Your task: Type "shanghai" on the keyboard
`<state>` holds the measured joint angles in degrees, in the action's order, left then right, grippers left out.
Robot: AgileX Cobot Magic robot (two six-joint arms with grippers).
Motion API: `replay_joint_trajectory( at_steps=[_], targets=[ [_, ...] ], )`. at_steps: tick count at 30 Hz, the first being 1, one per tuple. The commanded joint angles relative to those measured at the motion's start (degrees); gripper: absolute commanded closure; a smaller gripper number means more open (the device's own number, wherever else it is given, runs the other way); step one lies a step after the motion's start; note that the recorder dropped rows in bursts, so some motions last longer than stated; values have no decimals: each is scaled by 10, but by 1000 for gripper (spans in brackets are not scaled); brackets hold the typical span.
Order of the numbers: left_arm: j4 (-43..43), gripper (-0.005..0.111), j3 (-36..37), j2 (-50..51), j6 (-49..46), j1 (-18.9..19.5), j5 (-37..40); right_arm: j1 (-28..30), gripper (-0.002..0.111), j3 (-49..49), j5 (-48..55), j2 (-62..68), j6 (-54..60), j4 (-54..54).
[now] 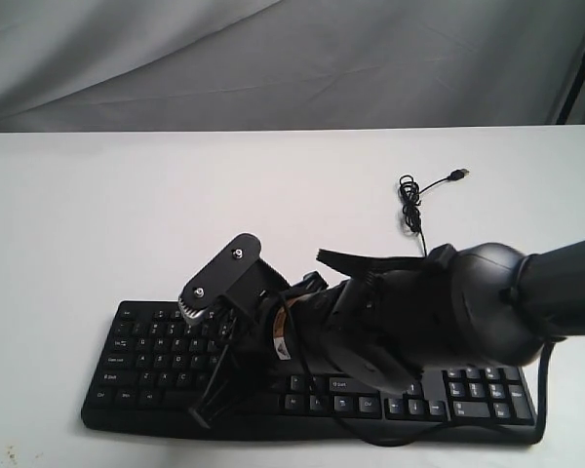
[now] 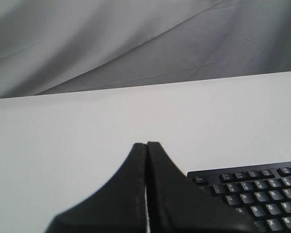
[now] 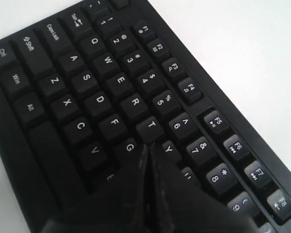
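My right gripper [image 3: 148,148] has its two black fingers pressed together into one narrow point, holding nothing. The point sits low over the letter keys of the black keyboard [image 3: 87,87], at the near edge of the T key [image 3: 149,127], between the G key [image 3: 128,146] and the Y key [image 3: 169,149]. I cannot tell whether the tip touches a key. My left gripper [image 2: 146,145] is likewise closed and empty, its fingers meeting along a thin seam; it is held high and nearly level, well short of the keyboard's Esc corner.

In the exterior view, the keyboard lies along the front edge of the table. My right arm [image 1: 468,292] reaches in from the right and crosses the keyboard's middle to its left half. Behind the keyboard, its thin USB cable [image 1: 410,210] lies loosely coiled on the table, its plug free. A grey cloth backdrop [image 1: 273,58] hangs beyond the table's far edge.
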<state>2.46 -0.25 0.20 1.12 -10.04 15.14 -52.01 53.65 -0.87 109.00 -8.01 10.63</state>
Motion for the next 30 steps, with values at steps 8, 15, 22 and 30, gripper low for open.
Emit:
replay_joint_trajectory(
  at_steps=[8,15,22,30],
  targets=[
    [0,107,2,-2,2,-2,-3,-1,108,-5,-24,23,0,-2],
    [0,107,2,-2,2,-2,-3,-1,108,-5,-28,27,0,-2],
    [0,107,2,-2,2,-2,-3,-1,108,-5,-21,22,0,-2],
    [0,107,2,-2,2,-2,-3,-33,108,63,17,9,5,5]
  ],
)
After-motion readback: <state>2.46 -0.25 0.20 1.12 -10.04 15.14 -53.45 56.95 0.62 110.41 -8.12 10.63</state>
